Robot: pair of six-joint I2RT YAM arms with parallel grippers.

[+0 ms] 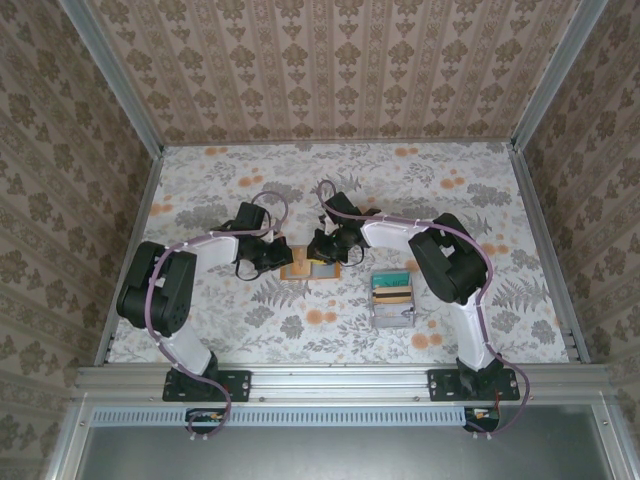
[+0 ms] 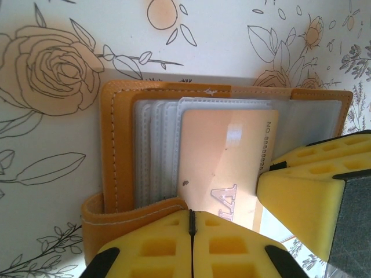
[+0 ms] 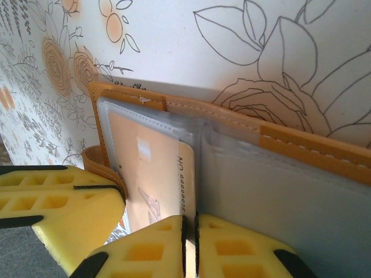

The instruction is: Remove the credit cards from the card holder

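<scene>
The left gripper (image 2: 192, 231), jaws together, seems to pinch the open card holder's (image 2: 116, 145) near edge. The right gripper (image 3: 190, 243), also closed, seems clamped on the tan credit card (image 2: 223, 156) just ahead of it. A shallow bite could slip off or drag the holder along. The card reads "NO", then apparent eights; larger letters are half hidden.

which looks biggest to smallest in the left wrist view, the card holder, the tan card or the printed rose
1. card holder, clearly largest
2. tan card and printed rose look about alike; the card is partly covered, so I won't rank them
</scene>
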